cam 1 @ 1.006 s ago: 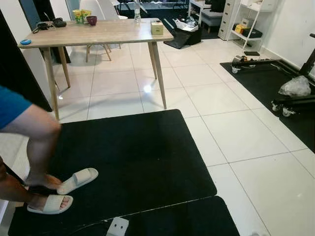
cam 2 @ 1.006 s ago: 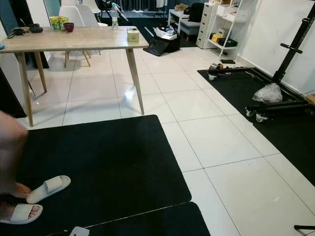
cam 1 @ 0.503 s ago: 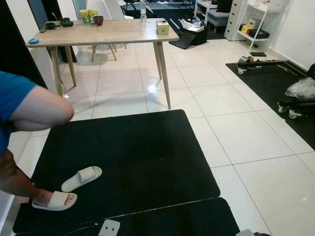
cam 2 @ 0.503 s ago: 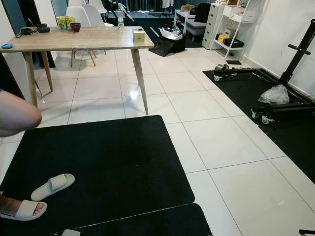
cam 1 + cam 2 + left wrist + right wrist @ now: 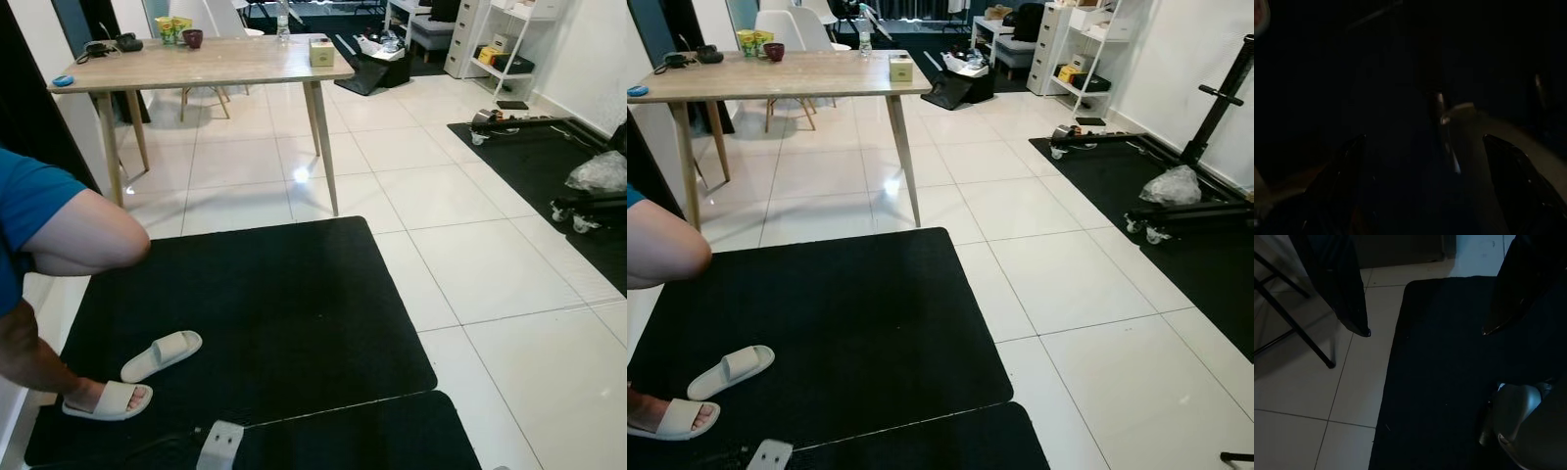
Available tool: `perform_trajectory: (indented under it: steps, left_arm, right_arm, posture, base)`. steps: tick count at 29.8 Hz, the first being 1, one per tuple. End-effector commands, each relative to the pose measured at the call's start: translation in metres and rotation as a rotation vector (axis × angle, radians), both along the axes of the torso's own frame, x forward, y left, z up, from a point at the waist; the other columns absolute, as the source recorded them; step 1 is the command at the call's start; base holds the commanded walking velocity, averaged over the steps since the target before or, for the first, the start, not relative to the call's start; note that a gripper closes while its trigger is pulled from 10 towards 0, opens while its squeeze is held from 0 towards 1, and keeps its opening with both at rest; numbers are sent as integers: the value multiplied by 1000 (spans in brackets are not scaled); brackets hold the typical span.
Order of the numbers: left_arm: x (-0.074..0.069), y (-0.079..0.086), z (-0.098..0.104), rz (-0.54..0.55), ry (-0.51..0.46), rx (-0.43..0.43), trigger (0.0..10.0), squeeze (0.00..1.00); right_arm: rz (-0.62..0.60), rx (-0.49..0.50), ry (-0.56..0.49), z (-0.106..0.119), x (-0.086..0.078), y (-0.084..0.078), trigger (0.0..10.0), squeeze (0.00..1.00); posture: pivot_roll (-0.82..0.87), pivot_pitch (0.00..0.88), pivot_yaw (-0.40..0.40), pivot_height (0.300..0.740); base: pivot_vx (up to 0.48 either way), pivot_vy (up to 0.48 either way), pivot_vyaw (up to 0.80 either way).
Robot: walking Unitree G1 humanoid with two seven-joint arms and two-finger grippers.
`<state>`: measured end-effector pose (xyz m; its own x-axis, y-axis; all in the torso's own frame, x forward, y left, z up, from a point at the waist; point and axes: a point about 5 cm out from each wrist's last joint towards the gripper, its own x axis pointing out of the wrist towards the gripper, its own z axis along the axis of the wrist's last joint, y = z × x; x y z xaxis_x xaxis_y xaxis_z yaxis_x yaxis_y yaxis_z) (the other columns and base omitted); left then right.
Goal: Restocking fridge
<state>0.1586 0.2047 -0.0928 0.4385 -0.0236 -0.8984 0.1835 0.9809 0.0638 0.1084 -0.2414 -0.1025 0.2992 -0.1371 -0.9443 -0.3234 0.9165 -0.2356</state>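
Fridge: not located in the head views, so its whereabouts cannot be told; nothing to be restocked is held. Handling of stock and door can't be judged yet; a door would presumably be taken at its handle or edge.

Near, 6 o'clock: right gripper [image 5: 1425, 330] is hung over the black mat [image 5: 265, 313], fingers spread wide, nothing between them. Left gripper [image 5: 1425, 161] is seen in deep shade, fingers apart, nothing clearly gripped.

8 o'clock: a person's bent leg in blue shorts, one foot in a pale slipper [image 5: 106, 399], a second slipper [image 5: 162, 354] lying loose beside it on the mat.

11 o'clock, far: wooden table [image 5: 206, 65] carrying a small box [image 5: 321, 53], a dark cup [image 5: 193, 38], a yellow-green pack [image 5: 168, 29], a bottle [image 5: 283, 14]. Contents cannot be told.

2 o'clock, far: white shelving [image 5: 509, 29], a clear plastic bag [image 5: 598, 174] by a wheeled frame.
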Motion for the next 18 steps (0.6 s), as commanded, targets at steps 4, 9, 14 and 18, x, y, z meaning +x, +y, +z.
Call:
perform_trajectory:
  steps: [4, 9, 14, 18]
  left_arm:
    - [5, -8, 1, -45, -4, 3, 10000, 0]
    - [-4, -13, -4, -29, 21, -2, 10000, 0]
    - [-14, -13, -8, -20, 51, 0, 10000, 0]
    - [-16, -13, -8, -35, 59, 7, 10000, 0]
  right_arm:
    - [-24, -8, -9, 1, 0, -4, 10000, 0]
    - [-19, -1, -1, 0, -3, -1, 10000, 0]
    - [-30, -5, 5, -1, -6, -3, 10000, 0]
    - [-40, -14, 13, -1, -10, -6, 10000, 0]
  posture:
    - [0, 0, -34, 740]
    - [-3, 0, -40, 740]
    - [-8, 0, -29, 740]
    - [2, 0, -29, 740]
  base:
    - [0, 0, 0]
    - [0, 0, 0]
    - [0, 0, 0]
    - [0, 0, 0]
